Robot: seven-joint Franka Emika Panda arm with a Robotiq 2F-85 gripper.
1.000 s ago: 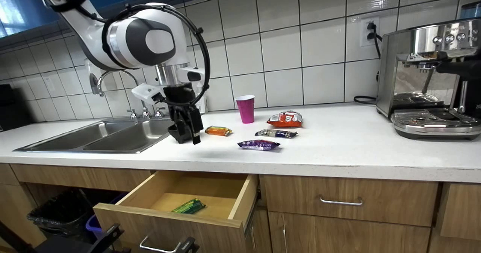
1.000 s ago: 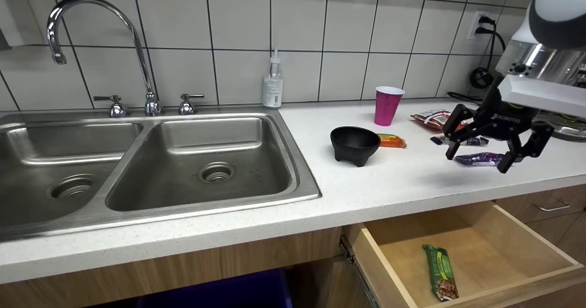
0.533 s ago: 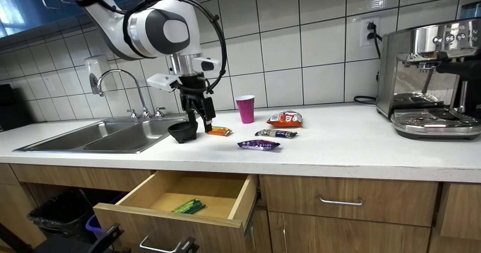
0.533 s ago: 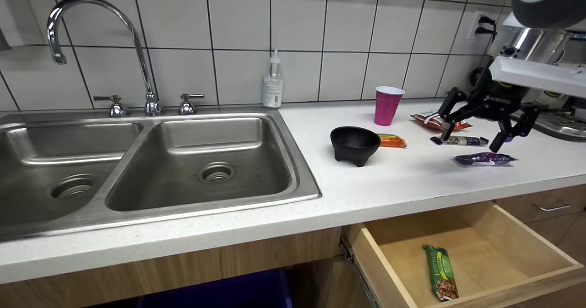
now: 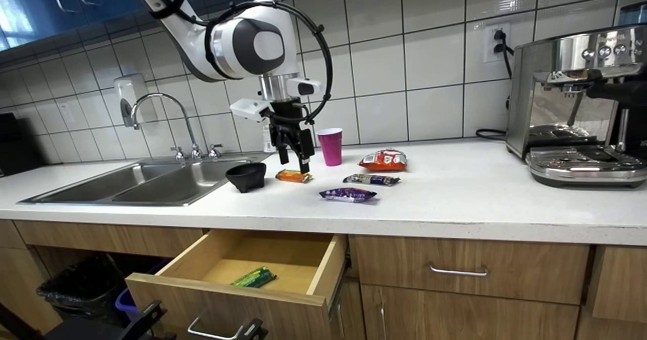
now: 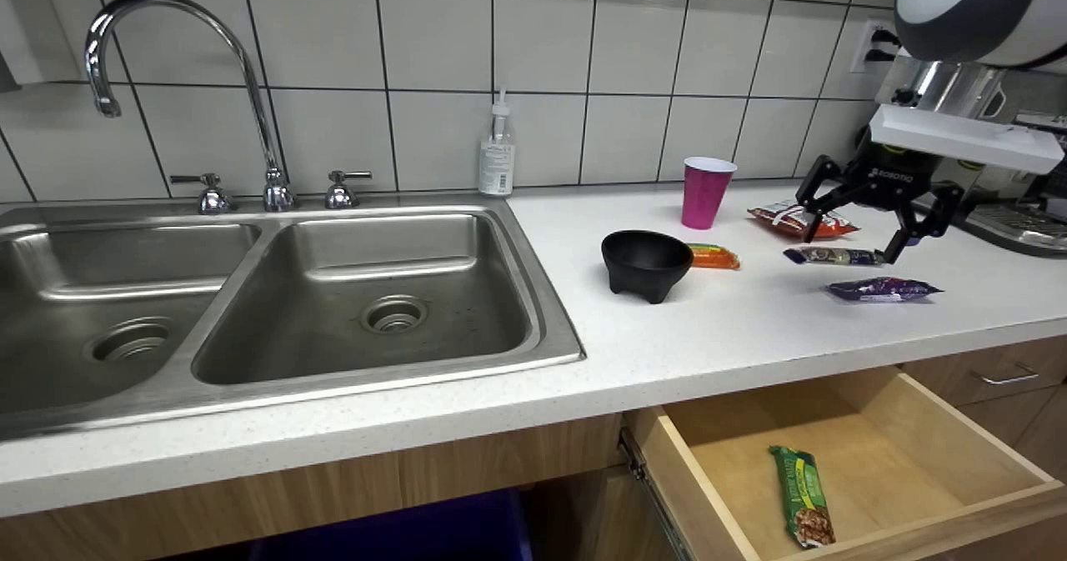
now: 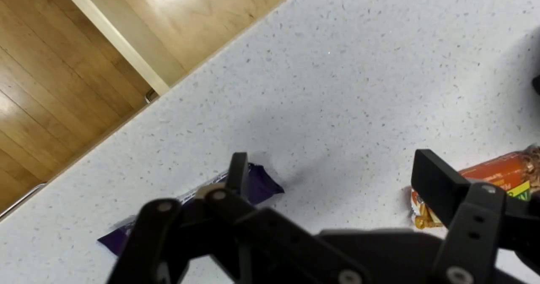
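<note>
The hand [image 7: 332, 166] hangs above the table [image 7: 337, 85], its jaws well apart. Below it lie a purple packet [image 7: 259, 185] and an orange packet [image 7: 498, 170], each partly hidden by a jaw in the wrist view. Farther from the hand stand a pink cup [image 6: 707, 198] and a black bowl [image 6: 646, 269].

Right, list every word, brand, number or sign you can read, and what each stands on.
"ROBOTIQ": on the gripper, in an exterior view.
Too small, blurred or covered to read: print on the green wrapper, orange wrapper, purple wrapper, blue wrapper, red bag, bottle and coffee machine.
</note>
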